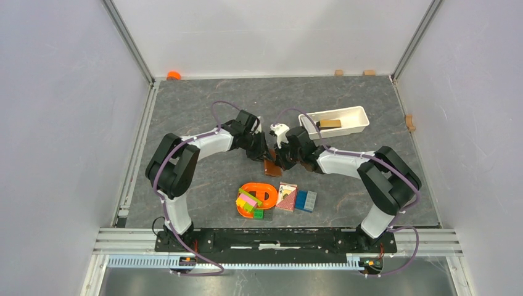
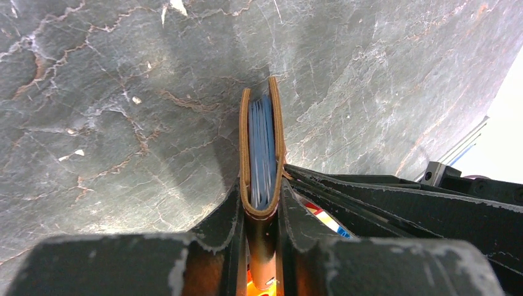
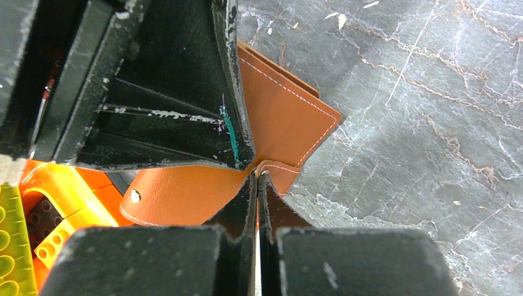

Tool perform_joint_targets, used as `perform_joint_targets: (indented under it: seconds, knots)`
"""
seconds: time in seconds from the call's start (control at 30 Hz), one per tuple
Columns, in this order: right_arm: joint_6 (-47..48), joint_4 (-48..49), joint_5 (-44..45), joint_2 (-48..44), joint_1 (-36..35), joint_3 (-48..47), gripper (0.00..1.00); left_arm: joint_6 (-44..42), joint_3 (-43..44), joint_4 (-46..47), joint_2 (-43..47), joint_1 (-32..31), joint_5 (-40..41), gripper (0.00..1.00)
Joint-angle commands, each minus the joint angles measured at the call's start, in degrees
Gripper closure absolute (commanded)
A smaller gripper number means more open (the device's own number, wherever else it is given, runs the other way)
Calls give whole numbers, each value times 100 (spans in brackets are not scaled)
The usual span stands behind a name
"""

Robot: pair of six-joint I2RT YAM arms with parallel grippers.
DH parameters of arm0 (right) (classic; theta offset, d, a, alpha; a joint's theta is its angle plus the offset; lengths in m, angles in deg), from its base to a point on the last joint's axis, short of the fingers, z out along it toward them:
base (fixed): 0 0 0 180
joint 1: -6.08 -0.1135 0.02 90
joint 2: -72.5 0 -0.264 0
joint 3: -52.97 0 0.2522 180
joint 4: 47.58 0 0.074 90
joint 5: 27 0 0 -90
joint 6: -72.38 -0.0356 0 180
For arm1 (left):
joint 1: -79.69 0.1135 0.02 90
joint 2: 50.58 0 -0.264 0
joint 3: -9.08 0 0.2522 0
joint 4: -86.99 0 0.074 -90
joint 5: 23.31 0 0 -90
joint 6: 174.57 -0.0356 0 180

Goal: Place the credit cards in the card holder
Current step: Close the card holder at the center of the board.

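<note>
step: we'd say the credit cards (image 2: 262,148) are inside the card holder (image 3: 284,123), at the counter's (image 1: 203,111) middle
left tool (image 2: 262,203): pinching the card holder
right tool (image 3: 256,179): pressed together at its tab (image 3: 279,171)
next: probably closing the clasp

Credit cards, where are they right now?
Left wrist view, centre: the credit cards sit edge-on inside the card holder, which the left gripper clamps.
</note>
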Motion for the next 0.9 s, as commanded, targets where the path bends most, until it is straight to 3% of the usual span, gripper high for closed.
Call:
perform_joint_targets:
  seconds: [0.0,0.87]
  knots:
    - [-306,459,-1111,347,-577,-268,100,63,-143,638,-261,-195,172,98]
    - [-302,275,-1416,716,-1209,-822,100,703,-834,1408,-23,-271,508,98]
